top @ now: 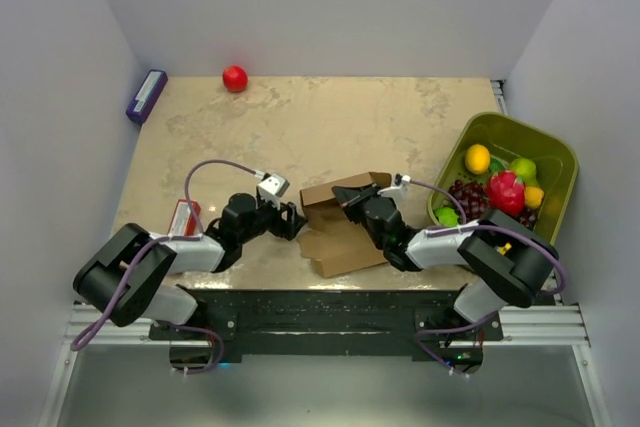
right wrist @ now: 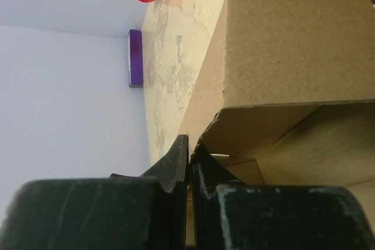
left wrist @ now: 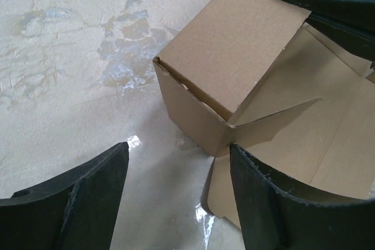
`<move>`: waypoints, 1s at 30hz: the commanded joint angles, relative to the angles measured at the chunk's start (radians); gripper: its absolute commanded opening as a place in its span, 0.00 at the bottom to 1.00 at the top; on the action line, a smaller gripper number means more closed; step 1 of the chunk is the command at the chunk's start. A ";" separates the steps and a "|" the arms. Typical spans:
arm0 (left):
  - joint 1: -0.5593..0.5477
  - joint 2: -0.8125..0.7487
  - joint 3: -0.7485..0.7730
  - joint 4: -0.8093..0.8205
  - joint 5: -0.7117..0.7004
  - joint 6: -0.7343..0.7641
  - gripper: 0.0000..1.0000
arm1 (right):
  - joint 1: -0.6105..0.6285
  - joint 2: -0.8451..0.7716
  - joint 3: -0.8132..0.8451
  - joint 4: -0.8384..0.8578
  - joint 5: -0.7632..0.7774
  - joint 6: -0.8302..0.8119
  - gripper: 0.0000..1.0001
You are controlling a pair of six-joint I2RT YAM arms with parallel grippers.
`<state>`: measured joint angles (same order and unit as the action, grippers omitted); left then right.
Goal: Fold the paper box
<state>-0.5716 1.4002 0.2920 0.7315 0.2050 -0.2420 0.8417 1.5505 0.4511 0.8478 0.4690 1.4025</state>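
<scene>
The paper box (top: 340, 227) sits near-centre on the surface (top: 300, 127), btw the two arms. It's plain brown cardboard, part-erected: a raised body on the far side w/ flat flaps spread toward the near edge. We judge it v. light and thin, stiff across panels but floppy at creases. It'll prob. slide on the glossy top and dent or tear if pinched hard. Best holds, we think, are flap edges or a wall rim close to a fold line, w/ the other arm bracing the body.

The right gripper (top: 352, 193) is clamped on a thin cardboard edge of the raised part. The left gripper (top: 290, 219) is spread wide, holding nothing, just left of the box's corner.

Far left lie a purple box (top: 146, 96) and a red ball (top: 234, 78). At right is a green basket (top: 560, 162) of fruit.
</scene>
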 commanded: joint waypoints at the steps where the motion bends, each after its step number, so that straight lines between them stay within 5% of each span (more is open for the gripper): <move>1: -0.034 -0.017 -0.013 0.100 -0.081 0.041 0.73 | -0.001 -0.021 -0.046 0.000 0.016 -0.079 0.00; 21: -0.168 0.045 -0.021 0.233 -0.272 0.006 0.74 | -0.001 -0.053 -0.094 -0.026 0.030 -0.097 0.00; 30: -0.238 0.125 0.064 0.149 -0.435 0.003 0.73 | -0.001 -0.056 -0.072 -0.079 0.030 -0.079 0.00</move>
<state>-0.7872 1.5063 0.3031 0.8684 -0.1036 -0.2264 0.8410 1.4963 0.3737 0.8890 0.4660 1.3685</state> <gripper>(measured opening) 0.740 0.033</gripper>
